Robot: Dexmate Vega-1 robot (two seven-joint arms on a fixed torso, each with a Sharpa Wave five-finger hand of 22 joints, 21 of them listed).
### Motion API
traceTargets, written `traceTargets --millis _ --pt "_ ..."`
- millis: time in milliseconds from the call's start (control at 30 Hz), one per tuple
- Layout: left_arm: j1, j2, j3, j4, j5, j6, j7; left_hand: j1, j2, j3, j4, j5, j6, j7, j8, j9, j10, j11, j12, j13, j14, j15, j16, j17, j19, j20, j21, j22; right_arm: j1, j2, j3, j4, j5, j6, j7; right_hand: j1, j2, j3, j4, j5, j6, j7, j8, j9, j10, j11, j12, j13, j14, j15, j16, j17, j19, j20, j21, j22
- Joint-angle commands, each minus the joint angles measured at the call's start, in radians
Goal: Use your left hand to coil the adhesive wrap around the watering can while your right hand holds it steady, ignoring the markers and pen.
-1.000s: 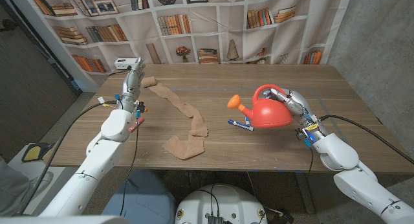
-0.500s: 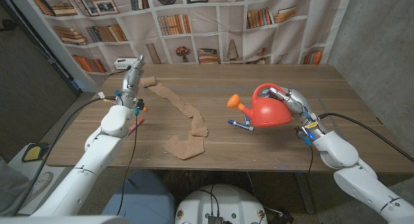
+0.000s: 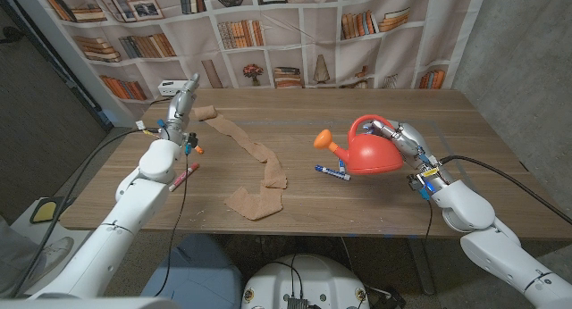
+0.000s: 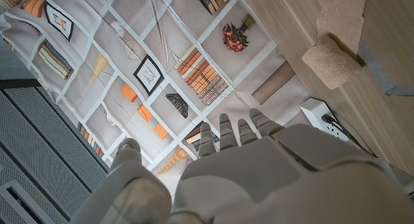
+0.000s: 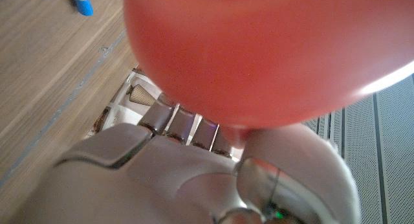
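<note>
The red watering can point(image 3: 374, 157) is held up above the table, right of its middle, its orange spout point(image 3: 323, 139) pointing left. My right hand point(image 3: 404, 139) grips it at the handle side; in the right wrist view the can point(image 5: 259, 49) bulges right above that hand point(image 5: 194, 172). The tan adhesive wrap point(image 3: 259, 157) lies uncoiled in a long curve from far left to near middle. My left hand point(image 3: 183, 99) hovers by the wrap's far end point(image 3: 207, 112), fingers point(image 4: 233, 130) straight and holding nothing. The rolled wrap end point(image 4: 333, 56) lies to the right of that hand.
A blue marker point(image 3: 331, 171) lies on the table. A red marker point(image 3: 186, 172) and an orange-capped pen point(image 3: 195, 148) lie by my left forearm. A white box point(image 3: 174, 86) sits at the far left corner. A bookshelf backdrop hangs behind the table.
My left hand has edged toward the wrap's far end as the arm stretched out. The right hand and the can have not moved.
</note>
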Motion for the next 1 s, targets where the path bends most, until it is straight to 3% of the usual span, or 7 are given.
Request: traceTargets --millis 33,1000 --pt "-0.019 0.01 -0.006 -0.009 0.04 0.057 0.0 0.003 0.004 0.003 -0.004 0.004 0.006 -0.006 0.004 0.002 0.0 -0.004 0.0 0.005 -0.003 -0.005 -0.001 0.002 -0.003 0.003 0.003 0.002 -0.007 0.003 0.005 0.006 0.003 0.007 0.004 -0.007 0.004 0.006 -0.001 -0.003 0.012 -0.002 -0.002 0.004 0.013 -0.005 0.008 0.005 0.012 -0.147 -0.006 0.301 -0.003 -0.054 0.01 0.002" --pt "-0.08 0.016 -0.008 0.027 0.137 0.152 0.005 0.007 0.01 0.006 -0.005 0.005 0.006 -0.006 0.004 0.002 -0.002 -0.005 -0.001 0.006 -0.009 -0.006 -0.002 0.002 -0.002 0.001 0.004 0.002 -0.012 0.007 0.01 0.003 0.004 0.003 0.001 -0.02 0.003 0.009 -0.001 -0.004 0.017 0.002 -0.011 0.009 0.018 -0.001 0.014 0.006 0.018 -0.147 -0.029 0.307 -0.012 -0.054 0.029 -0.008"
